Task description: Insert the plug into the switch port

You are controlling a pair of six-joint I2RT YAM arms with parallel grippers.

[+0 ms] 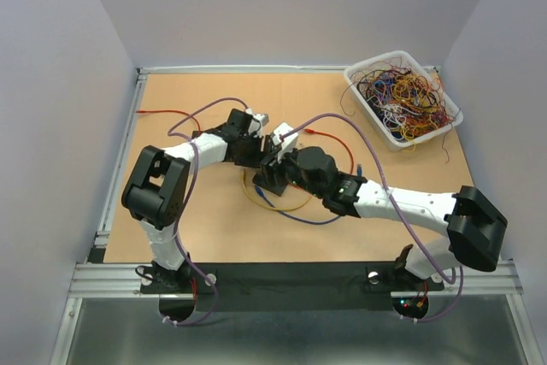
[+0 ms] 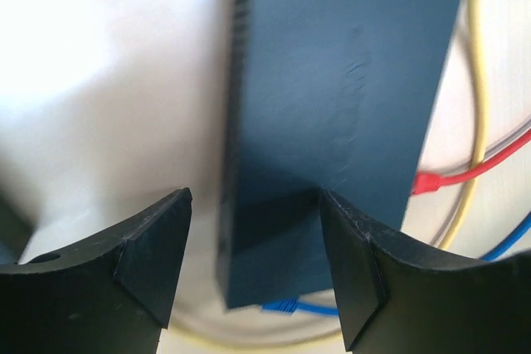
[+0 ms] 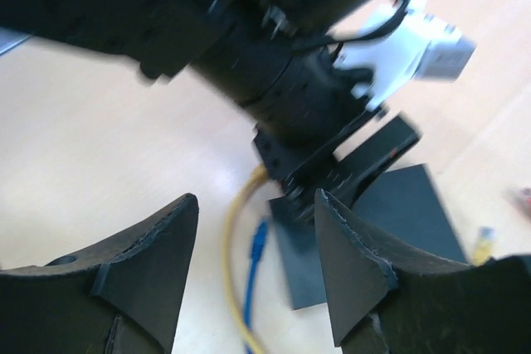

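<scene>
Left hand (image 2: 253,267): open, jaws spread astride one end of the switch (image 2: 332,105), gripping nothing. One fingertip overlaps the switch's corner; contact cannot be told.

Switch: dark flat box lying on the bench (image 1: 197,100) near its middle, between the two arms.

Right hand (image 3: 253,279): open and empty, hovering just beside the left hand and looking at the switch.

Plugs: all loose on the bench, none in a port. The blue plug (image 2: 280,306) is at the switch's near end and the red plug (image 2: 425,182) just beside its long edge. A yellow cable (image 2: 479,80) loops round (which plug is meant, cannot tell).

Bin (image 1: 369,111) of tangled wires: far right corner, well apart.
</scene>
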